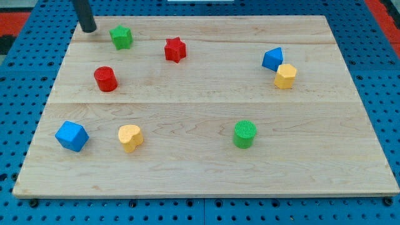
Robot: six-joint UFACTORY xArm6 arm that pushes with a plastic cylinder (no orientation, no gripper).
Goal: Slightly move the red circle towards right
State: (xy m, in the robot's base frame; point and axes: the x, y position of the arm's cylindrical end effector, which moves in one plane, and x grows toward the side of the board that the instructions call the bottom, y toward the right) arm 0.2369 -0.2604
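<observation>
The red circle (106, 79) is a short red cylinder on the wooden board (200, 175), in the upper left part of the view. My tip (89, 29) is at the board's top left corner, above and a little to the left of the red circle, well apart from it. A green star (122, 37) lies just right of the tip. A red star (175, 49) lies right of that.
A blue cube (72, 135) and a yellow heart (130, 137) lie at the lower left. A green circle (245, 134) lies at lower centre-right. A blue block (272, 59) touches a yellow block (285, 75) at the upper right. Blue pegboard surrounds the board.
</observation>
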